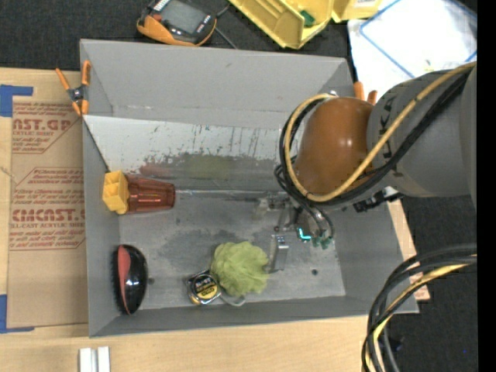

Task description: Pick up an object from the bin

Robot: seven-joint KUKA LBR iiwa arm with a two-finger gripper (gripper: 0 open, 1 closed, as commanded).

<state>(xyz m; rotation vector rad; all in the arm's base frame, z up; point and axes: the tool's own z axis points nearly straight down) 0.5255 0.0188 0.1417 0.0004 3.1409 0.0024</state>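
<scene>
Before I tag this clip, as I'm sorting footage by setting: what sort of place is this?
Probably a robotics lab's grasping test station: a grey metal bin holds unrelated odds, a green cloth, a tape measure and a black-and-red mouse, and a robot gripper hangs beside the cloth.

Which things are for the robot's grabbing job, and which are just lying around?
For the job: gripper, grey bin, and in it the green fluffy lump, small yellow tape measure, black-and-red mouse, red cup with yellow end.
Just lying about, outside the bin: orange-and-black gadget, yellow plastic tray.
</scene>
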